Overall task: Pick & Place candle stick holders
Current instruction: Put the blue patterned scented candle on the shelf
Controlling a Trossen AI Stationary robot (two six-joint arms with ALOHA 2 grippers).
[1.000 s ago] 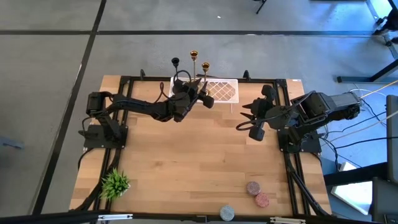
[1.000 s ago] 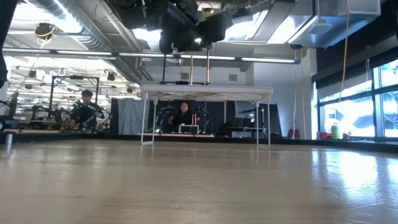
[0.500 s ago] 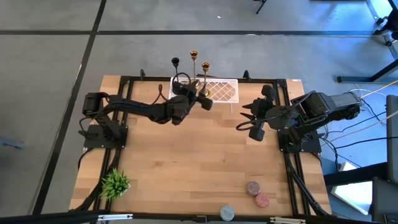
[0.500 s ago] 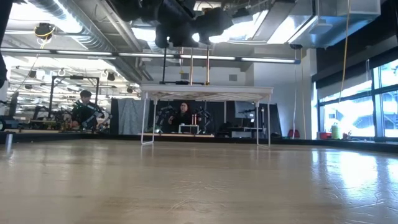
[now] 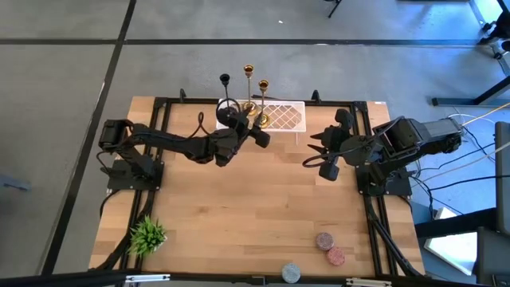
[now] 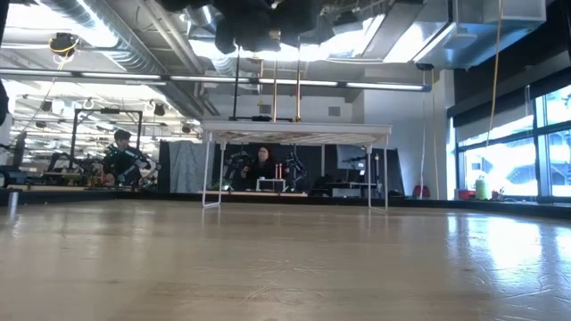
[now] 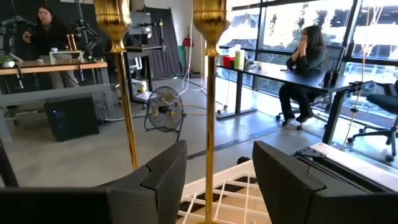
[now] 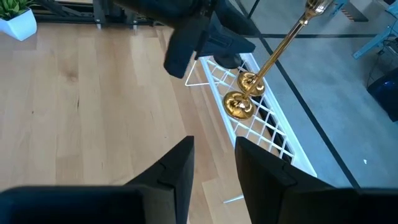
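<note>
Three candle stick holders stand on a white wire rack (image 5: 287, 116) at the table's far edge: a matte black one (image 5: 225, 80) and two shiny gold ones (image 5: 248, 72) (image 5: 263, 84). My left gripper (image 5: 249, 118) is open and raised at the gold holders. In the left wrist view one gold stem (image 7: 209, 124) stands in the gap between my fingers (image 7: 217, 180), apart from both, and the other gold stem (image 7: 126, 99) is beside it. My right gripper (image 5: 309, 151) is open and empty above the table's right side. It also shows in its wrist view (image 8: 214, 168).
A small green plant (image 5: 147, 235) stands at the near left corner. Three round discs (image 5: 324, 239) (image 5: 335, 256) (image 5: 291, 273) lie near the front edge. Black frame rails (image 5: 159, 104) run along the table's sides. People sit in the room beyond the table (image 6: 261, 165).
My left gripper has gone up at the rack: in the low view it climbs toward the picture's top. It has also shifted a little toward the table's near edge. The holders stand as before.
</note>
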